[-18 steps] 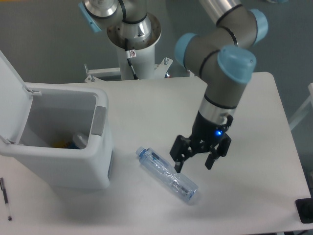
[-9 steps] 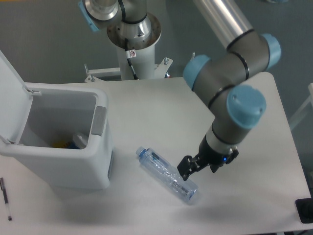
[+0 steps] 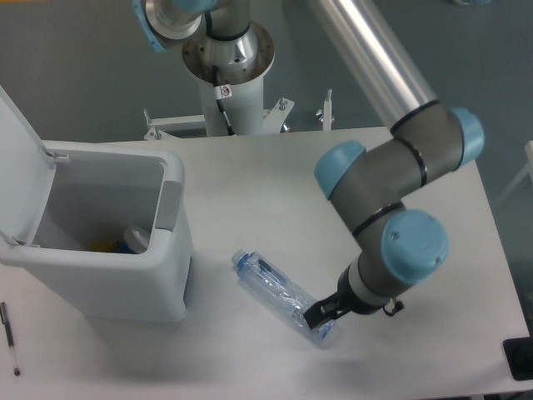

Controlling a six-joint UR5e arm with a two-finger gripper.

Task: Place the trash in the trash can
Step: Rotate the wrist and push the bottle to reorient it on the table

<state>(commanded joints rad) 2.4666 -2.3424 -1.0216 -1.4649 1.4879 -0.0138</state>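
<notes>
- Bottle (image 3: 281, 296): a clear plastic one with a blue cap and bluish label lies on its side on the white table (image 3: 275, 183), just to the right of the trash can (image 3: 100, 250), cap end pointing toward the can and base end pointing away from it.
- The trash can stands at the left side of the table with its white lid (image 3: 18, 158) hinged up and open; the grey handle panel (image 3: 169, 205) faces the bottle.
- Inside the can, something yellow and something blue and white show at the bottom, too small to identify.
- The gripper (image 3: 319, 315) is low over the bottle's far end, the end away from the trash can; one dark finger (image 3: 314, 316) shows against the plastic.
- The arm's own wrist joint covers most of the gripper, but the jaws are apart, not closed on the bottle.
- A thin black pen (image 3: 9, 335) lies on the table on the trash can's left, near the front edge, well apart from the bottle.
- A dark object (image 3: 520, 358) sits at the table's corner, far from the trash can, beyond the arm.
</notes>
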